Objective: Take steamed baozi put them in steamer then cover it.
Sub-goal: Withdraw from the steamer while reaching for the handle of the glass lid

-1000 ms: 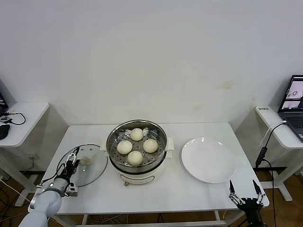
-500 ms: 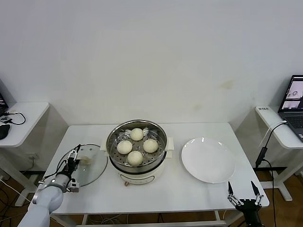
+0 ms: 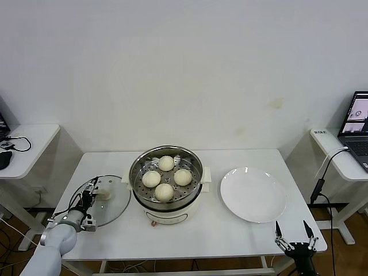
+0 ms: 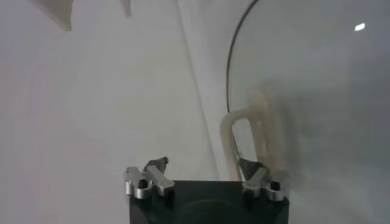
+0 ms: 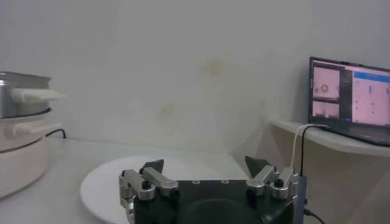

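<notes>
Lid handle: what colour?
Cream-white, on the clear glass lid; the handle shows best in the left wrist view.

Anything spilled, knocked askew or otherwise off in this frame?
Nothing stands out. Four baozi sit in the steamer; the cover lies flat left of it, the closing left gripper over it. The right gripper is open off the table's front-right corner.

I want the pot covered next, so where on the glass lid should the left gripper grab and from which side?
Grip the cream handle at the middle of the cover, coming in from the side. The lid lies flat on the table left of the steamer, so only the raised handle offers something to pinch. The left gripper is closing at it.
</notes>
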